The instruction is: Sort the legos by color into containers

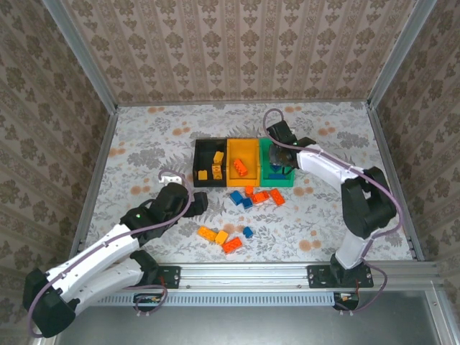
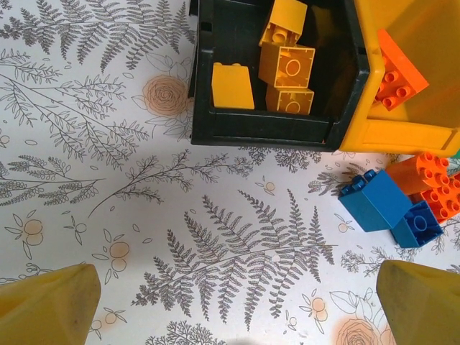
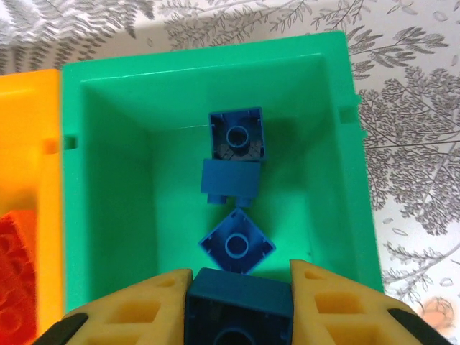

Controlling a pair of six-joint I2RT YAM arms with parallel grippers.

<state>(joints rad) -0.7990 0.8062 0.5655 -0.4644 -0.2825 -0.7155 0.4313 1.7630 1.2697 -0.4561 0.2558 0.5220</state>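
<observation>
The containers stand joined in a row: black bin (image 1: pixel 208 162), yellow-orange bin (image 1: pixel 243 162), green bin (image 1: pixel 277 176). My right gripper (image 3: pixel 241 287) hangs over the green bin (image 3: pixel 115 180), shut on a blue lego (image 3: pixel 241 309). Three blue legos (image 3: pixel 236 244) lie on that bin's floor. My left gripper (image 2: pixel 237 302) is wide open over the bare mat in front of the black bin (image 2: pixel 259 133), which holds yellow legos (image 2: pixel 287 68). A red-orange lego (image 2: pixel 395 72) lies in the yellow-orange bin (image 2: pixel 402 133).
Loose blue and red-orange legos (image 1: pixel 251 197) lie just in front of the bins, blue ones (image 2: pixel 377 201) to the right of my left gripper. More yellow, red-orange and blue legos (image 1: pixel 223 238) sit nearer the table's front edge. Patterned walls enclose the table.
</observation>
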